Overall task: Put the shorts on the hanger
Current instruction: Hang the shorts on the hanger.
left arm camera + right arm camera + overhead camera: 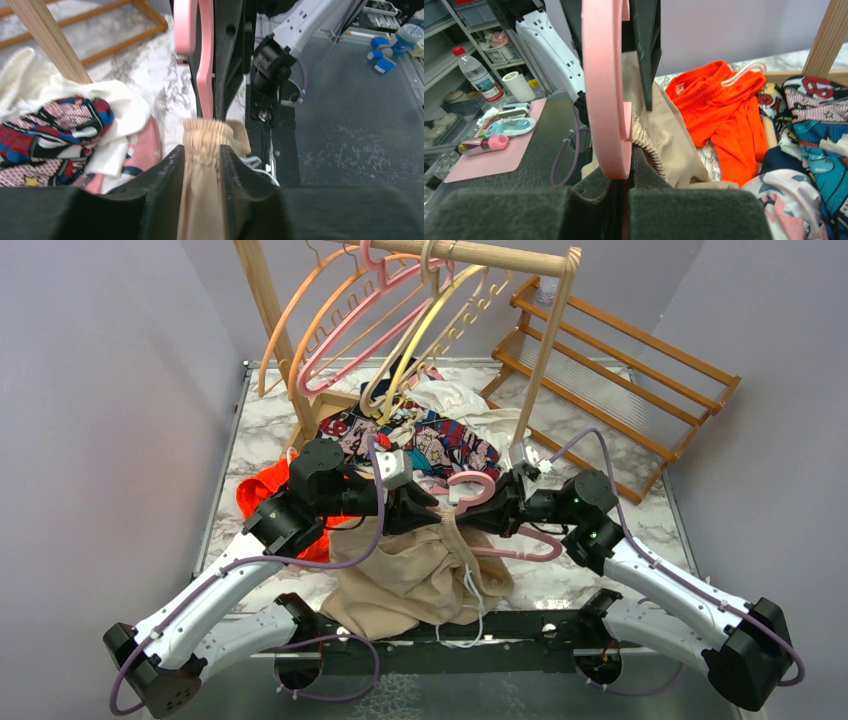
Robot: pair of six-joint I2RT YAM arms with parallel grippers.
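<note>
The beige shorts [420,575] hang from their gathered waistband between the two arms, the white drawstring dangling at the front. My left gripper [432,512] is partly open around the waistband [204,145], seen loose between its fingers [165,175]. My right gripper [487,512] is shut on the pink hanger [475,492], whose hook points up and whose arm [525,550] curves down to the right. In the right wrist view the pink hanger [606,100] stands clamped between the fingers with the shorts [669,135] just behind it. The hanger [205,65] stands just past the waistband.
A wooden rack [500,255] with orange, yellow and pink hangers stands at the back. A comic-print cloth [440,445] and white garments lie under it. An orange garment [265,495] lies at the left. A wooden slatted shelf [620,370] leans at the back right.
</note>
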